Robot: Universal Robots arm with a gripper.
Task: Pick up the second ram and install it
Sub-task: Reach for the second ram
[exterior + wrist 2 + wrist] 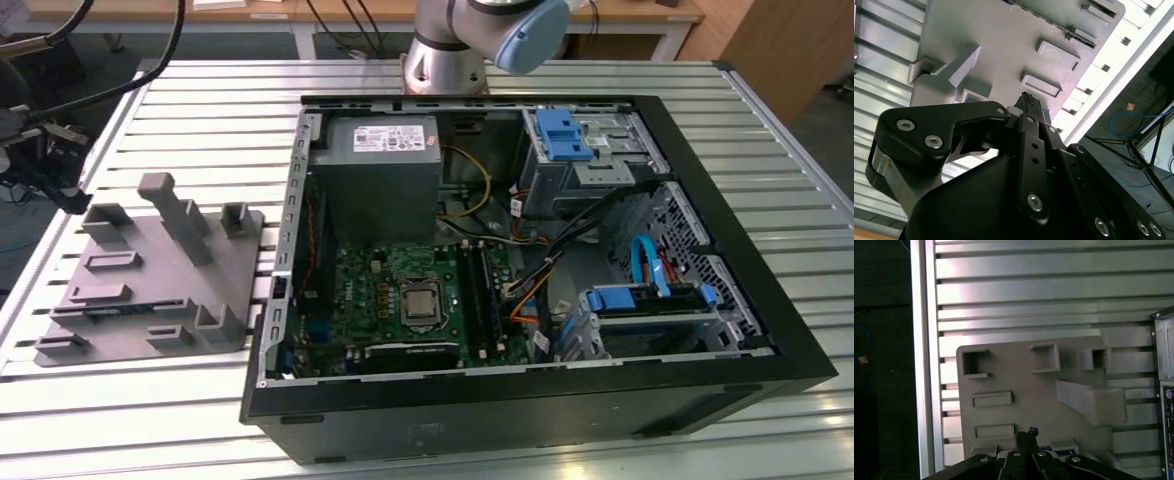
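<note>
I am looking down through both wrist views at the jaws, which are hanging over the grey fixture. They are showing as closed together, tips meeting, with nothing gripped between them. The second ram is sitting in a slot running across that fixture, almost directly under the tips. The part I am seeing is peeking out on the side toward the computer case. In the exterior view I am picking out the stick as a thin blue-green strip. Its long axis is running crosswise to the bench edge on the exterior view's left and roughly along the bench's near edge. The fixture is lying between that edge and the case. I am counting one arm, one fixture, one case, one motherboard and one stick on the fixture. I cannot tell whether a stick is already sitting in the motherboard's slots.
</note>
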